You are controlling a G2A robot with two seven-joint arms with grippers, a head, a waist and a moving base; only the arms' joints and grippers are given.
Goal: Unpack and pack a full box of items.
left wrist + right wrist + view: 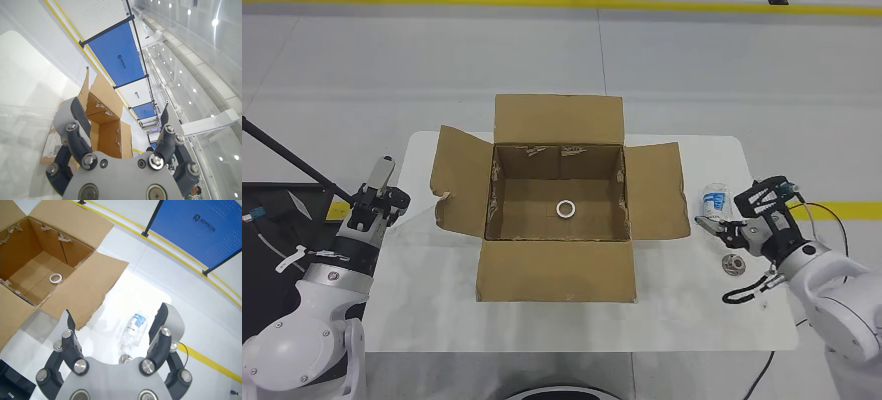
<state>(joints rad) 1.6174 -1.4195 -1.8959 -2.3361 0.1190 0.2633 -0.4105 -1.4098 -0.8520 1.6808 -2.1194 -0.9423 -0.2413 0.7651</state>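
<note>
An open cardboard box [557, 270] stands mid-table with all its flaps folded out; a white tape ring [566, 209] lies on its floor, also seen as the tape ring [56, 278] inside the box [105, 275]. A clear plastic bottle [713, 199] with a blue label lies on the table right of the box, and a small round metal piece [733, 263] lies nearer the front. My right gripper [729, 232] hangs open between them, above the bottle [135, 330] and the metal piece [125, 358]. My left gripper [380, 199] is open at the table's left edge, facing the box [105, 130].
The white table [542, 325] has free room in front of the box and on both sides. A black stand pole [292, 155] slants beside the left arm. A black surface [267, 215] lies left of the table.
</note>
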